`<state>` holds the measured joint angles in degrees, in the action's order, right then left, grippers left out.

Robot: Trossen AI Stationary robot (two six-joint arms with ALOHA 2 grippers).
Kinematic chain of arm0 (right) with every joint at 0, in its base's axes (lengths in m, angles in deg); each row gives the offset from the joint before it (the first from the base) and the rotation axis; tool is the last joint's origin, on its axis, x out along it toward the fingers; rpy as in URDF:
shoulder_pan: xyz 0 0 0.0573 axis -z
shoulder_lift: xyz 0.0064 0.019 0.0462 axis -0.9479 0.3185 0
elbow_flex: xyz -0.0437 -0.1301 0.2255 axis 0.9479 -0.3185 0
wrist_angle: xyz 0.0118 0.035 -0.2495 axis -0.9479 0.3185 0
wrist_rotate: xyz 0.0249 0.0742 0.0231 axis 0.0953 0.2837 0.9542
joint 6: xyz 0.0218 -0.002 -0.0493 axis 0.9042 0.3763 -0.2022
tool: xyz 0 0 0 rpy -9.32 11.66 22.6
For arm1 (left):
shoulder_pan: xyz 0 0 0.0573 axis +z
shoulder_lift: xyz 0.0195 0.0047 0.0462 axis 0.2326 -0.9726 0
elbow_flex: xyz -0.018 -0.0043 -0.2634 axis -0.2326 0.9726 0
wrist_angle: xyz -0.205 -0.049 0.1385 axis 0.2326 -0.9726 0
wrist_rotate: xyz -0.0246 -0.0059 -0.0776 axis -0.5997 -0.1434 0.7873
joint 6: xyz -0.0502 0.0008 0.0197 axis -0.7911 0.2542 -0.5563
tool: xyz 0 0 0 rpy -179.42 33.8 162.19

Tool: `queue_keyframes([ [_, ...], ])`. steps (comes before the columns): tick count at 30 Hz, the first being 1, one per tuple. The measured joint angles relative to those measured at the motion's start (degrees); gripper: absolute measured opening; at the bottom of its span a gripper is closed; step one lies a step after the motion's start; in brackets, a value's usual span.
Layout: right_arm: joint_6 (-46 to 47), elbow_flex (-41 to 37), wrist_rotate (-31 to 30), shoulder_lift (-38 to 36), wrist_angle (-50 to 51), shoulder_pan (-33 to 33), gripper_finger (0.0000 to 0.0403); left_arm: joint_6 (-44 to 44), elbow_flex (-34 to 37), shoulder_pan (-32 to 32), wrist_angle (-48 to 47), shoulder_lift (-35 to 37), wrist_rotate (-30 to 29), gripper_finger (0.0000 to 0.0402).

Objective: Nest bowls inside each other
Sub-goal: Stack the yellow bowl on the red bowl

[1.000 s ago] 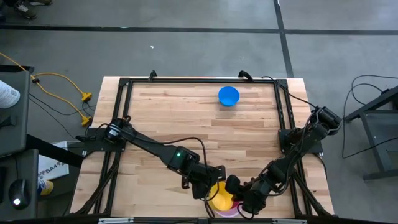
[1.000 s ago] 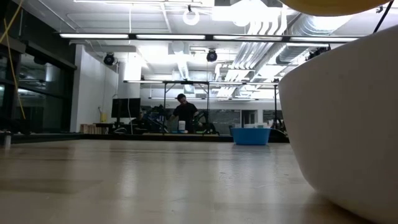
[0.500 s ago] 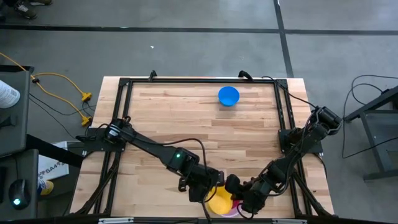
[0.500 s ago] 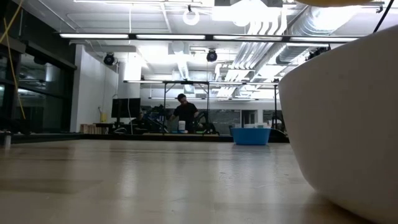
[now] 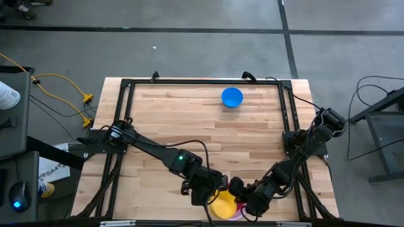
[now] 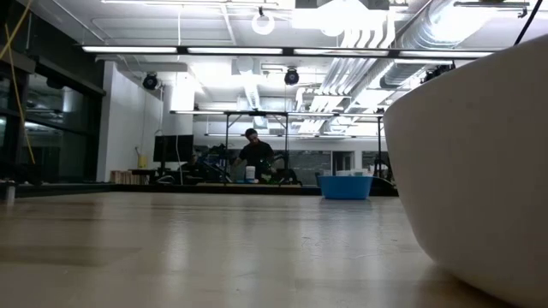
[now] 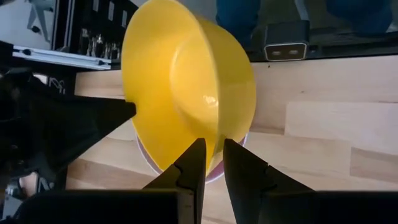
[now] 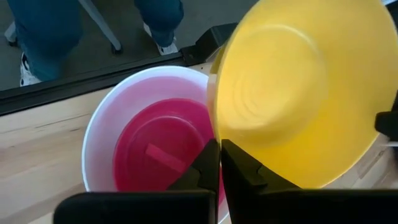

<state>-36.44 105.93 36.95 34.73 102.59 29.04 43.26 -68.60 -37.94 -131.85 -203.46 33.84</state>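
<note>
A yellow bowl hangs steeply tilted at the table's near edge, between my two grippers. It is over a large white bowl that stands on the table with a pink bowl nested in it. My left gripper is shut on the yellow bowl's rim from the left side. My right gripper is shut on the opposite rim. The low view shows the white bowl's wall close up. A blue bowl stands alone on the table near its far edge. My left gripper pinches the yellow bowl's rim between its two fingers, one on each face of the wall. It comes slanting down from the table's left. The bowl is tilted, its hollow in this gripper's view. My right gripper pinches the rim on the opposite side between its two fingers, slanting down from the table's right. The bowl's hollow faces this gripper. The bowl hangs tilted above the white bowl.
The black frame rails run around the tabletop. Bare wood lies between the blue bowl and the stack at the near edge. Beyond the table's far edge the low view shows a person at a workbench.
The yellow bowl's underside, which showed at the top of the low view, has risen out of that view. My left gripper has turned a little at the wrist, still shut on the rim, and the bowl has tipped with it.
</note>
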Motion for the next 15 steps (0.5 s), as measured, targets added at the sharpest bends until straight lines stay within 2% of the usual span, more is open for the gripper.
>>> queue_keyframes([
  [15,3.0,0.1,1.5,0.0,1.2,0.0,0.0002,-8.3,0.0,0.2,-1.1,0.0,-0.9,0.0051],
])
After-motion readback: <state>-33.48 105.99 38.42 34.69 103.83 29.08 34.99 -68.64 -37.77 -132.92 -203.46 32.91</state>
